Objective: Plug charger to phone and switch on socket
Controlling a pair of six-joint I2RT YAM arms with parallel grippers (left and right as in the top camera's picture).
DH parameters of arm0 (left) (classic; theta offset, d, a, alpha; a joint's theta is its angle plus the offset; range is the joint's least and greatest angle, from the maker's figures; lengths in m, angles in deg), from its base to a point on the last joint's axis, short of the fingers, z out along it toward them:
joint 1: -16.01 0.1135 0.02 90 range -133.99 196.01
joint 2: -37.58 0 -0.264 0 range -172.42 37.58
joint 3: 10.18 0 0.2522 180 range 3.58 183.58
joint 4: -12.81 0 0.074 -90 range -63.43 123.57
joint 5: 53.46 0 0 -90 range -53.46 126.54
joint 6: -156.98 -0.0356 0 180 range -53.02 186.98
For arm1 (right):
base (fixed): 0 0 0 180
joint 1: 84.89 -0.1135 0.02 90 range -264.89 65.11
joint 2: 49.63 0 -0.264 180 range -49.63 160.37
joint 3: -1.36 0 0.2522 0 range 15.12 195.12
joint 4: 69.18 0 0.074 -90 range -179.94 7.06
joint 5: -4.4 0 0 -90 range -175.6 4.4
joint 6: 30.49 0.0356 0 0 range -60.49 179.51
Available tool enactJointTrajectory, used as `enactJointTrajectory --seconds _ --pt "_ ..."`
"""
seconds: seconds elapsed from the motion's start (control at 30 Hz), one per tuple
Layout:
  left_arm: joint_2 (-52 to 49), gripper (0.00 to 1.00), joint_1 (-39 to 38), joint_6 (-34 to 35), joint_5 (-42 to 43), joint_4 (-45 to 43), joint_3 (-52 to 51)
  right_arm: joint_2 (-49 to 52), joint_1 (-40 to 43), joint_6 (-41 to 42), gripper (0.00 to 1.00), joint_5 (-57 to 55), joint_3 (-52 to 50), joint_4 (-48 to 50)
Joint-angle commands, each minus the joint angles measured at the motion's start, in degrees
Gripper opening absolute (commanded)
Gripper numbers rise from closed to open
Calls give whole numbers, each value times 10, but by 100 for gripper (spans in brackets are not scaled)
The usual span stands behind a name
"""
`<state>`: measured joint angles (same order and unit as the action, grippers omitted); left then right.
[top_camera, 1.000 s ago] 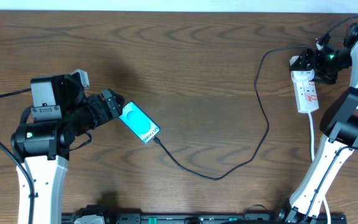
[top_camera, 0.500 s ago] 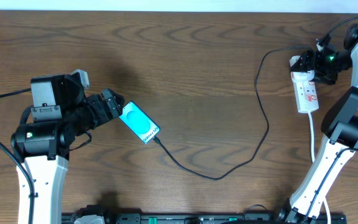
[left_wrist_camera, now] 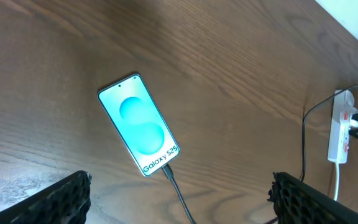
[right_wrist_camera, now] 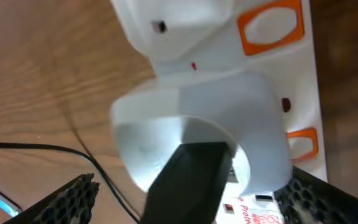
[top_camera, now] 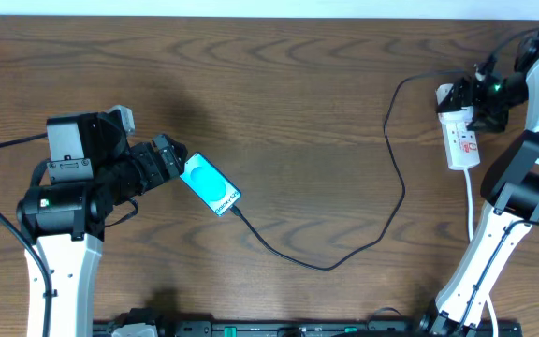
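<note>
Two robot hands are over the brown wooden counter [top_camera: 298,112], and both are wide open. The left hand [top_camera: 172,161] has its two black fingers [left_wrist_camera: 58,202] far apart and holds nothing. Just in front of it lies one small flat phone with a light-blue and white screen [top_camera: 211,184], face up. In the left wrist view the phone sits out ahead, in the gap between the fingers, and neither finger touches it. One long thin black charger cable [top_camera: 402,187] has its small tip pushed into the end of the phone that is far from the left hand. From there the cable runs away from that hand in a big loop across the counter and goes up to the right hand.

The right hand [top_camera: 471,98] hovers over the top end of one long white power strip [top_camera: 462,140]. Its fingers [right_wrist_camera: 67,199] are far apart too. Between them sits one chunky white plug [right_wrist_camera: 191,118] stuck in the strip, with a black piece [right_wrist_camera: 191,174] on it. I cannot tell if the fingers touch the plug, but they are not clamped on it. Two orange-red switches show on the strip close to this hand, one [right_wrist_camera: 244,31] past the plug and one [right_wrist_camera: 303,132] beside it. One thick white cord [top_camera: 470,197] leaves the strip's other end, away from the hand.
</note>
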<state>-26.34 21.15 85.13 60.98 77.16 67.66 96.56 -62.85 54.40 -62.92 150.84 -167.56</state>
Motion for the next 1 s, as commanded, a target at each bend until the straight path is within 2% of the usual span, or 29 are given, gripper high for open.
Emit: enactJointTrajectory --seconds 0.0,0.97 --pt "-4 92 2 -1 -6 2 -3 24 -6 25 91 -22 -1 -5" --pt "-4 92 2 -1 -6 2 -3 24 -6 -40 93 30 44 -2"
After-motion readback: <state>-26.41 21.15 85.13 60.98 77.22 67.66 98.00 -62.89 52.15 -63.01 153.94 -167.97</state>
